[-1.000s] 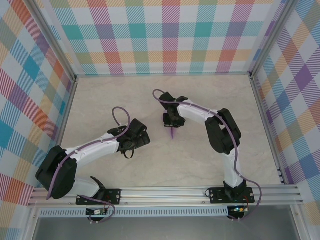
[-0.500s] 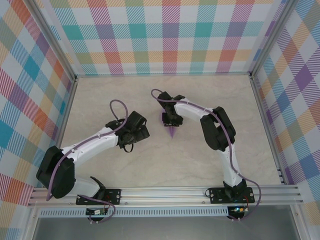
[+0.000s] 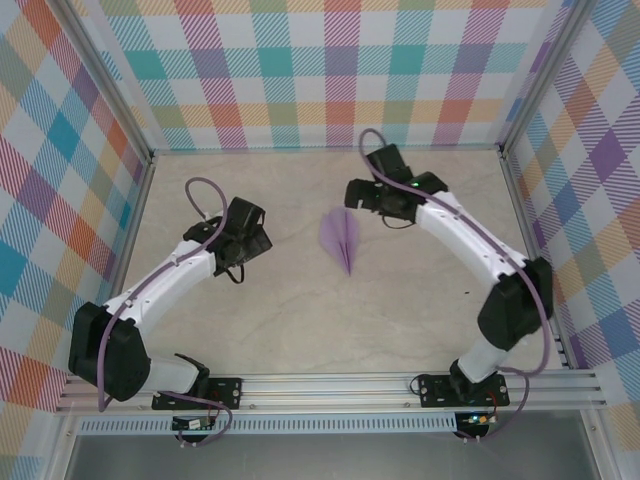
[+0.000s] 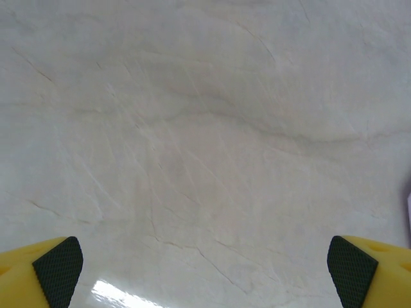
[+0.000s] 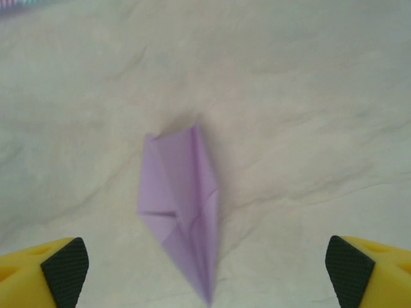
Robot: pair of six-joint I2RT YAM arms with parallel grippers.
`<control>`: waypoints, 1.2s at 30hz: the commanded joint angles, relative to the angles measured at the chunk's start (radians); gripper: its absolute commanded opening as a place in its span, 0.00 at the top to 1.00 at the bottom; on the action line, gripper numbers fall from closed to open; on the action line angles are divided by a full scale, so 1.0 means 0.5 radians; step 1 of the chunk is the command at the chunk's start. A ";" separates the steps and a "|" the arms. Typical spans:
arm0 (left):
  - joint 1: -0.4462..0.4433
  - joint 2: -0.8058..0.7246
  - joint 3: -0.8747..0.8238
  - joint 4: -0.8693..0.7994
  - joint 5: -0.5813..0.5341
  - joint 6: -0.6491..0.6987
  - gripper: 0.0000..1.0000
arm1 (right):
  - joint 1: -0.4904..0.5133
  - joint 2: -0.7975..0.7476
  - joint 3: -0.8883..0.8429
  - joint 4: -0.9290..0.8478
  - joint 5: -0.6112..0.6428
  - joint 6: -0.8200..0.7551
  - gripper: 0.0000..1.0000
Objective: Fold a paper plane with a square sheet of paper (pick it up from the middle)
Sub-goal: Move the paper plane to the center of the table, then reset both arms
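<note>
Lilac-purple pointed paper plane (image 3: 341, 238) lies flat around the middle of the desk (image 3: 300, 330), touched by nothing. The left jaws and right jaws both gape empty, so I'd guess it's parked there finished.

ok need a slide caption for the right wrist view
Folded lilac paper plane lying free on the marbled table between the right gripper's open fingers.
</note>
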 commanded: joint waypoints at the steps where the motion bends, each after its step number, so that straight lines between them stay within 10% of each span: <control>1: 0.088 -0.069 -0.016 0.098 -0.200 0.284 0.00 | -0.139 -0.142 -0.234 0.111 0.252 -0.157 0.00; 18: 0.543 -0.337 -0.738 1.059 -0.578 0.900 0.00 | -0.717 -0.700 -1.695 1.554 0.381 -0.682 0.00; 36: 0.723 -0.231 -1.416 2.571 0.186 1.424 0.00 | -0.720 -0.543 -2.206 2.635 -0.073 -1.098 0.00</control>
